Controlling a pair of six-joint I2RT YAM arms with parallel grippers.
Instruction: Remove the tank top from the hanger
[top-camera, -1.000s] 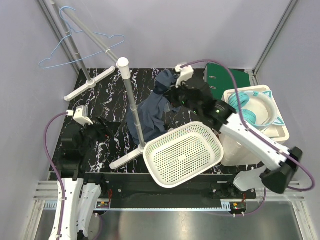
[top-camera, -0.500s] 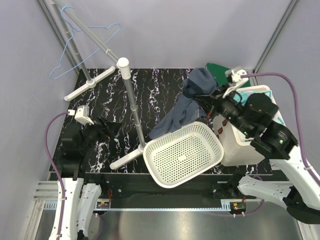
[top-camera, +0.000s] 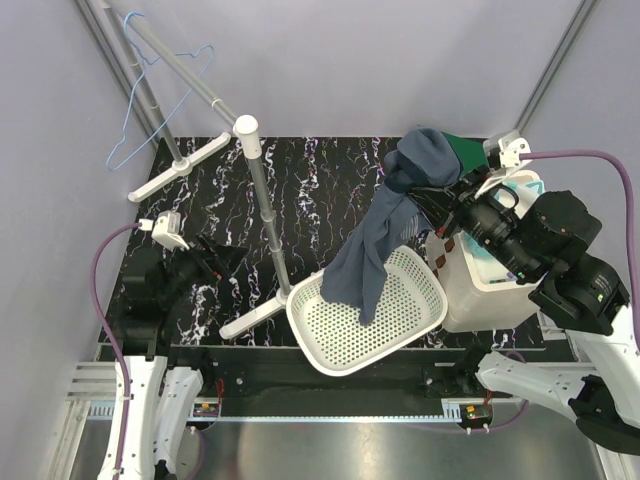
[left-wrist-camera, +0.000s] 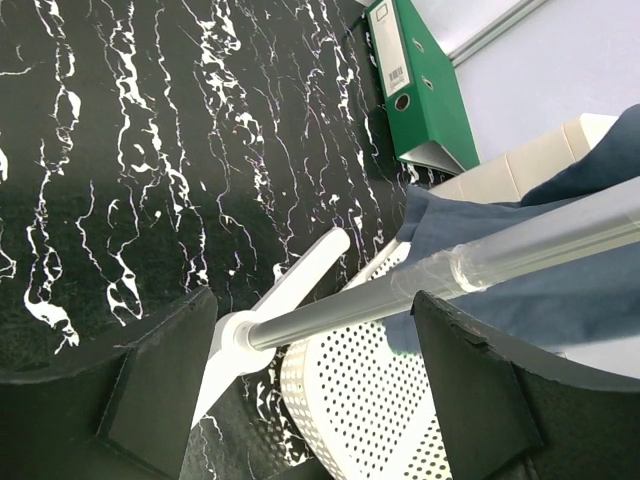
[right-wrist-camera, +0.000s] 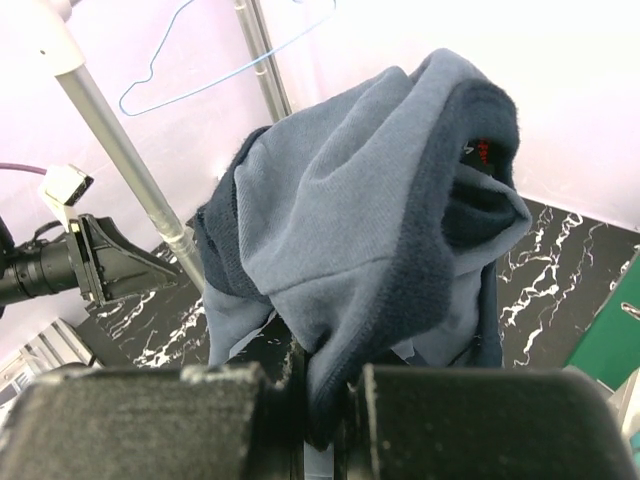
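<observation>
Nearest, the left hand (top-camera: 222, 258) is idling low over the black marbled desk (top-camera: 320, 170), fingers spread. The right hand (right-wrist-camera: 325, 405) is pinching the tank top (top-camera: 372, 255) and holding it high, its tail dangling into the white basket (top-camera: 425, 310). Removal is looking done (the hanger (top-camera: 150, 110) is hanging bare on the far rail (top-camera: 190, 75)) — next, I'd judge, comes lowering and letting go. Plain pale walls are boxing in the desk.
</observation>
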